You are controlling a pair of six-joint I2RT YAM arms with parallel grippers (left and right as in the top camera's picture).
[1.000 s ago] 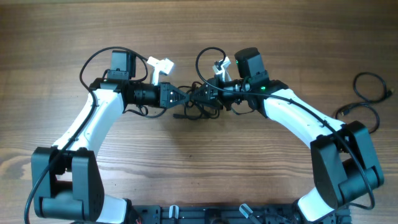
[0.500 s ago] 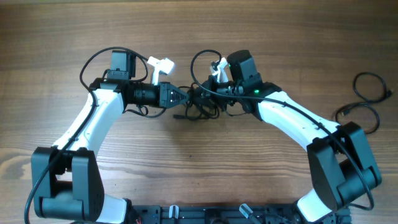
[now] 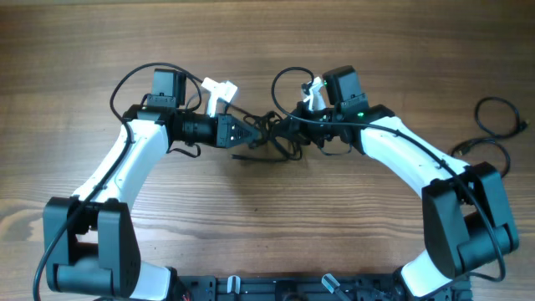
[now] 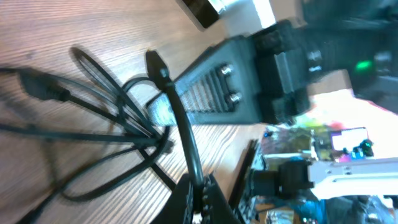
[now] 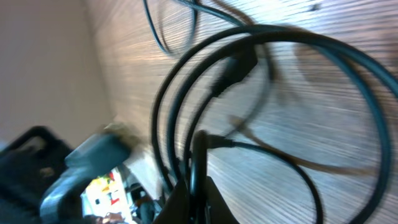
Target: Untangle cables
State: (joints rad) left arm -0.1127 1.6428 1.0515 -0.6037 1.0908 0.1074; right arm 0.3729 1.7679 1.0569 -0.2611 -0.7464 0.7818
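Midway across the table (image 3: pixel 267 234) sit the tangled cables (image 3: pixel 266 147), with the left claw (image 3: pixel 250 132) and right claw (image 3: pixel 282 130) each pinched tight on a strand. Pulling apart could tighten the knot or let a cord slip.

- cables (image 3: pixel 266 138): black, one pale silvery plug (image 4: pixel 158 112)
- table (image 3: pixel 267 50): brown, streaky wood grain
- left arm (image 3: pixel 125 163): white links, black joints
- right arm (image 3: pixel 401 155): white links, black joints, green light (image 3: pixel 361 115)
- cord (image 3: pixel 479 106), far right: black
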